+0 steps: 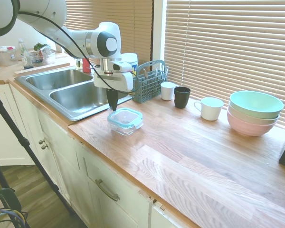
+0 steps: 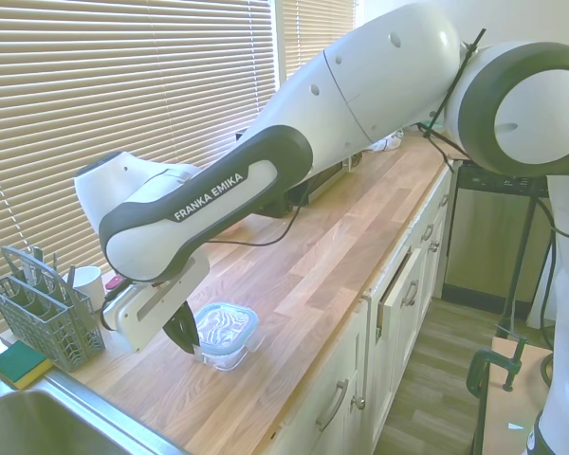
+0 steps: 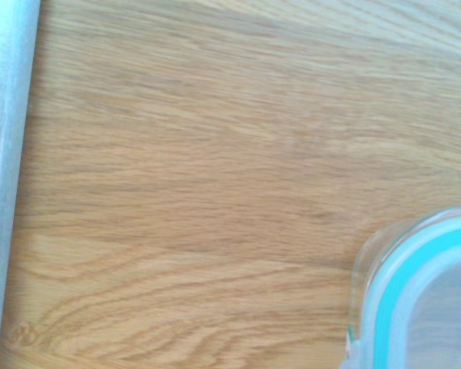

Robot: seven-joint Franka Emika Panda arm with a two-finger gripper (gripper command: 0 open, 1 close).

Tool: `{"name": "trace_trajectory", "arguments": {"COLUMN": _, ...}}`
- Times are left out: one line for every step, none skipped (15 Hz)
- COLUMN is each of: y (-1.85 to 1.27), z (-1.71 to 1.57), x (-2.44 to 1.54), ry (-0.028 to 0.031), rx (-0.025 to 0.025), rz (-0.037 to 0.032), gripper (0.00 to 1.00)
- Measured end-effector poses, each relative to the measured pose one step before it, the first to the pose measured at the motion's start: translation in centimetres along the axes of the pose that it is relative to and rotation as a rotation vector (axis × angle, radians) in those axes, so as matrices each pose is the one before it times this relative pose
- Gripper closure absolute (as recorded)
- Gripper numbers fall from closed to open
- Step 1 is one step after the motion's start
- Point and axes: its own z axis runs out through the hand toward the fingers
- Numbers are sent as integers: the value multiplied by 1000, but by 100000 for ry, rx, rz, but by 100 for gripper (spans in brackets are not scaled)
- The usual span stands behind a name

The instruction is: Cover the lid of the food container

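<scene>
The wooden countertop carries the small clear glass food container near its front edge, close to the steel sink, with the clear teal-rimmed lid already lying on top. The black two-finger gripper hangs just above the lid's sink-side edge, fingers pressed together and holding nothing. A risk: pressing that one edge could tip the lid or slide the container toward the counter's front edge.
</scene>
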Motion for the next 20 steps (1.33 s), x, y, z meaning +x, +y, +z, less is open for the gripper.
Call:
{"name": "trace_trajectory", "arguments": {"y": 12, "z": 19, "x": 51, "ry": 42, "rx": 70, "rz": 99, "gripper": 100}}
{"name": "trace_trajectory", "arguments": {"y": 4, "z": -14, "x": 27, "ry": 42, "rx": 61, "rz": 56, "gripper": 100}}
{"name": "trace_trajectory", "arguments": {"y": 1, "z": -5, "x": 7, "ry": 17, "rx": 4, "rz": 40, "gripper": 100}}
{"name": "trace_trajectory", "arguments": {"y": -7, "z": -2, "x": -11, "ry": 51, "rx": -28, "rz": -27, "gripper": 100}}
{"name": "trace_trajectory", "arguments": {"y": -13, "z": -4, "x": -18, "ry": 33, "rx": -13, "rz": -36, "gripper": 100}}
{"name": "trace_trajectory", "arguments": {"y": -15, "z": -9, "x": -18, "ry": 16, "rx": 10, "rz": -19, "gripper": 100}}
{"name": "trace_trajectory", "arguments": {"y": -10, "z": -1, "x": -20, "ry": -10, "rx": -32, "rz": -22, "gripper": 100}}
{"name": "trace_trajectory", "arguments": {"y": 12, "z": 18, "x": -25, "ry": -171, "rx": -304, "rz": 158, "gripper": 0}}
{"name": "trace_trajectory", "arguments": {"y": -31, "z": 28, "x": -64, "ry": -149, "rx": -284, "rz": 116, "gripper": 0}}
{"name": "trace_trajectory", "arguments": {"y": -49, "z": -1, "x": -78, "ry": 23, "rx": -64, "rz": 31, "gripper": 0}}
{"name": "trace_trajectory", "arguments": {"y": -69, "z": -17, "x": -105, "ry": 73, "rx": -82, "rz": 77, "gripper": 0}}
{"name": "trace_trajectory", "arguments": {"y": -83, "z": -41, "x": -123, "ry": 11, "rx": -65, "rz": 74, "gripper": 0}}
{"name": "trace_trajectory", "arguments": {"y": -59, "z": -10, "x": -79, "ry": -51, "rx": -96, "rz": 50, "gripper": 0}}
{"name": "trace_trajectory", "arguments": {"y": -81, "z": -6, "x": -86, "ry": -13, "rx": -40, "rz": 9, "gripper": 0}}
{"name": "trace_trajectory", "arguments": {"y": -109, "z": -11, "x": -112, "ry": 17, "rx": 18, "rz": 82, "gripper": 0}}
{"name": "trace_trajectory", "arguments": {"y": -70, "z": -76, "x": -48, "ry": 78, "rx": 115, "rz": 89, "gripper": 0}}
{"name": "trace_trajectory", "arguments": {"y": -75, "z": -163, "x": -17, "ry": 191, "rx": 275, "rz": 120, "gripper": 0}}
{"name": "trace_trajectory", "arguments": {"y": -72, "z": -248, "x": 36, "ry": 253, "rx": 390, "rz": 320, "gripper": 0}}
{"name": "trace_trajectory", "arguments": {"y": -83, "z": -333, "x": 73, "ry": 336, "rx": 534, "rz": 277, "gripper": 0}}
{"name": "trace_trajectory", "arguments": {"y": -81, "z": -344, "x": 28, "ry": 282, "rx": 621, "rz": 113, "gripper": 0}}
